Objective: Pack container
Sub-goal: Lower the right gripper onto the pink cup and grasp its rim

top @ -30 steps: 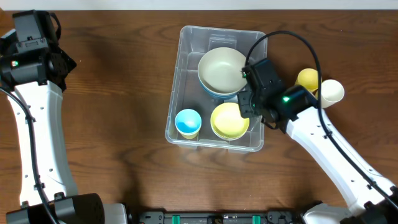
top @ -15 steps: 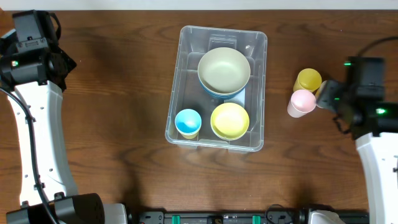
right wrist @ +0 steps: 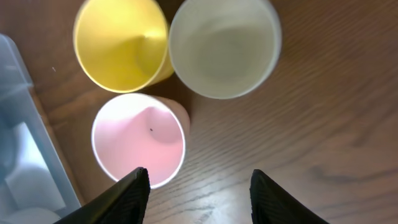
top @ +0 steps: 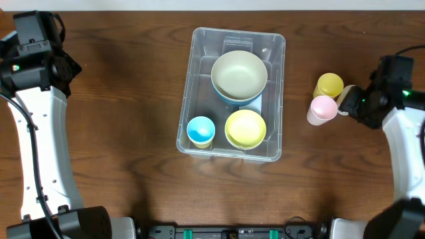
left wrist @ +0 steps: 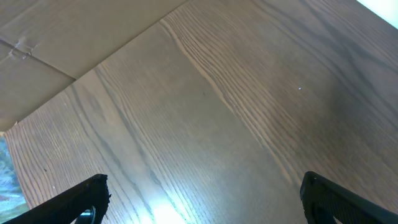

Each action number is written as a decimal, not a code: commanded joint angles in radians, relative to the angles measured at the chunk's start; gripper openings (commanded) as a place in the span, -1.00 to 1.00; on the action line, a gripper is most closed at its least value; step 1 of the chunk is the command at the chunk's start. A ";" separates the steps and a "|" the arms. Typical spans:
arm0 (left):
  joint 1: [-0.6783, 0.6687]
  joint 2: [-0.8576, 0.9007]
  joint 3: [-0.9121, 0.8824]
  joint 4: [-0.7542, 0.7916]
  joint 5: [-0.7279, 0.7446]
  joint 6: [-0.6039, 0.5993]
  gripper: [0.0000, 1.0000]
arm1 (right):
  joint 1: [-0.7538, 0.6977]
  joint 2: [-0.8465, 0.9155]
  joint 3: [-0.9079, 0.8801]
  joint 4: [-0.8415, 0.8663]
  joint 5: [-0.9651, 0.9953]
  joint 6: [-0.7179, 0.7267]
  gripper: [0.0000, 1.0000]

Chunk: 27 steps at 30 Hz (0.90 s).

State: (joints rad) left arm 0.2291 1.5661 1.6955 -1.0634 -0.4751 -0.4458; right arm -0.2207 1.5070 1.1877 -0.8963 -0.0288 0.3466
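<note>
Just in front of the right gripper (right wrist: 198, 198), whose jaws are half open and hold nothing, stands a round pink plastic cup (right wrist: 138, 138), touching a yellow plastic cup (right wrist: 121, 40) and a white plastic cup (right wrist: 224, 46). The big clear plastic container (top: 199, 86) lies off to their left. The left gripper (left wrist: 205, 208) gapes wide over the brown wooden table (left wrist: 217, 93), far from the container

The left arm (top: 40, 146) is a long white tube with fat black joints and a thin black cable (top: 26, 123) along it. A tiny green light (top: 14, 66) glows near its top. The right arm (top: 406, 139) is white and black too. The left hand (left wrist: 204, 186) and right hand (right wrist: 199, 180) have smooth black fingers (right wrist: 134, 193).
</note>
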 commanded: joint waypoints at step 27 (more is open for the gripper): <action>0.003 0.004 0.004 -0.002 -0.014 -0.009 0.96 | -0.001 0.132 -0.107 0.132 -0.058 -0.010 -0.40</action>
State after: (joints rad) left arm 0.2291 1.5661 1.6955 -1.0630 -0.4755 -0.4458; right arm -0.2207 1.6302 1.1015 -0.7704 -0.0795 0.3393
